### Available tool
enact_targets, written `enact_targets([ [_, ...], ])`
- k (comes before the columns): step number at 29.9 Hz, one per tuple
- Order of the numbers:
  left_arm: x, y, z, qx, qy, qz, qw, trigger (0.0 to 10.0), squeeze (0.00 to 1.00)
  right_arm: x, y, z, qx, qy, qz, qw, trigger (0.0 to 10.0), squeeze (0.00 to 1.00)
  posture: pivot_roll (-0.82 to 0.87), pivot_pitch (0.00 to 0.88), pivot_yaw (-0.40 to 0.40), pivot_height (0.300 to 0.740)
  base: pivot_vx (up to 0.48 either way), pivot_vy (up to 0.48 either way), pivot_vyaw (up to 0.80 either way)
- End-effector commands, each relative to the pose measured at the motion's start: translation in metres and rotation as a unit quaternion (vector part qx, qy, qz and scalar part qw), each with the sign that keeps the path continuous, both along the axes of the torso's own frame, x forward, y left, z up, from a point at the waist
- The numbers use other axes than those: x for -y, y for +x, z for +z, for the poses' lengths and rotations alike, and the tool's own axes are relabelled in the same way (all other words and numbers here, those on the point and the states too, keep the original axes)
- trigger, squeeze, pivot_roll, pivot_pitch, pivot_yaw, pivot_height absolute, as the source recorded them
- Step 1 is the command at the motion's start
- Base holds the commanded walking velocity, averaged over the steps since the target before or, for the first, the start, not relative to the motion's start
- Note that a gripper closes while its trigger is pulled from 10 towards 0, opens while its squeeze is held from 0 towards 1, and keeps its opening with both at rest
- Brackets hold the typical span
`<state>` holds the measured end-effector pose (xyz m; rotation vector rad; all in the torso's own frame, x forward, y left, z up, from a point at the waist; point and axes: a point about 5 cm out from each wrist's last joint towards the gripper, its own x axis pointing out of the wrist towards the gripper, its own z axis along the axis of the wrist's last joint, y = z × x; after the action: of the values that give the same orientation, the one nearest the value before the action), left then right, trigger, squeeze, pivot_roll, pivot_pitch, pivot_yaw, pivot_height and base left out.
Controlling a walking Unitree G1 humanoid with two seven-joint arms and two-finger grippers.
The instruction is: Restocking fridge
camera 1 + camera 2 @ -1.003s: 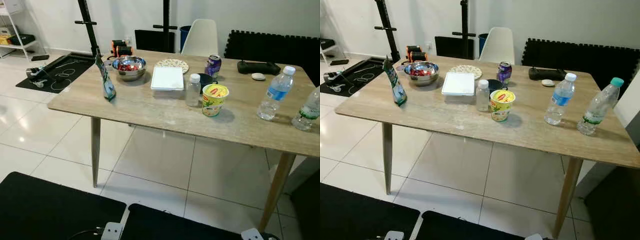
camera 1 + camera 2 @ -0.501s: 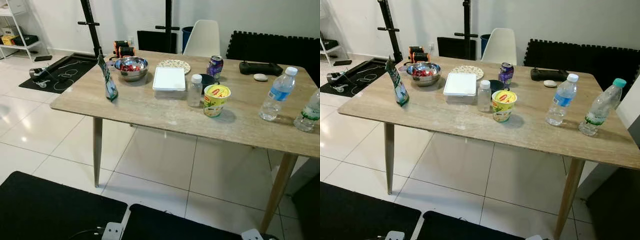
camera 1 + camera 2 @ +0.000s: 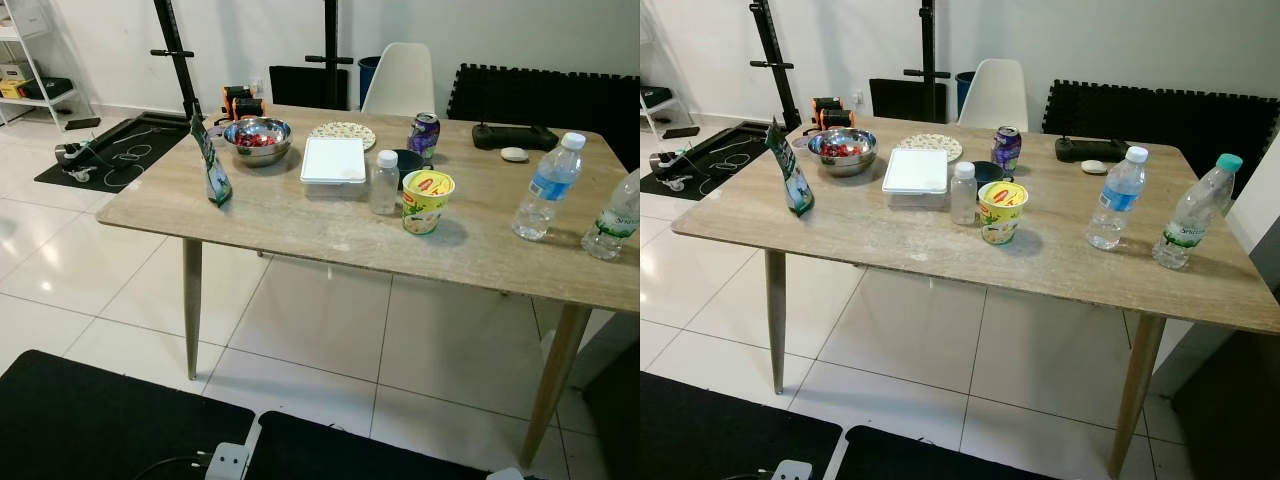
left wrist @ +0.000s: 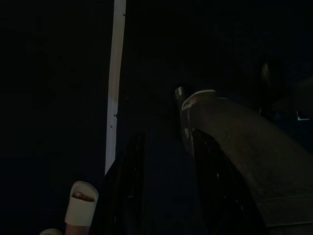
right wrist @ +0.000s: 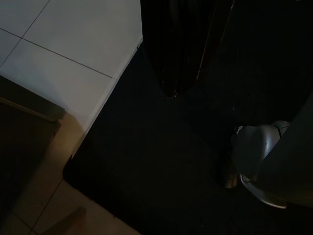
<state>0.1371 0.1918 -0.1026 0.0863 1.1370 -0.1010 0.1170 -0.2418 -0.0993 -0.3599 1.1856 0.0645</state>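
Observation:
A wooden table (image 3: 300, 225) stands ahead of me, a step or so away. On it are a green snack pouch (image 3: 213, 170), a steel bowl of red food (image 3: 257, 138), a white lidded box (image 3: 334, 160), a small clear bottle (image 3: 384, 182), a yellow cup of noodles (image 3: 427, 200), a purple can (image 3: 424, 132), a patterned plate (image 3: 342, 133) and two water bottles (image 3: 545, 188) (image 3: 1196, 212). Both arms hang low. My right gripper (image 5: 173, 90) is shut with nothing in it, over a black floor mat (image 5: 161, 166). The left wrist view is too dark to read.
A white chair (image 3: 398, 80) stands behind the table, with black stands (image 3: 172, 50) and black foam mats (image 3: 540, 95) along the wall. A black controller (image 3: 510, 135) lies at the table's far right. Black mats (image 3: 100, 420) cover the tiles at my feet.
The whole view has shifted slightly as the camera moved. Nothing on the table has moved.

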Motion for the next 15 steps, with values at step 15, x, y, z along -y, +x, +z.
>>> enact_targets([
  [15, 0.0, 0.002, 0.0, -0.003, 0.004, -0.012, 1.0, 10.0, 0.0, 0.02, -0.006, 0.003, -0.013, -0.043, -0.019, 0.999, 10.0, 0.0, -0.04, 0.0, -0.014, 0.74, 0.0, 0.0, 0.0],
])
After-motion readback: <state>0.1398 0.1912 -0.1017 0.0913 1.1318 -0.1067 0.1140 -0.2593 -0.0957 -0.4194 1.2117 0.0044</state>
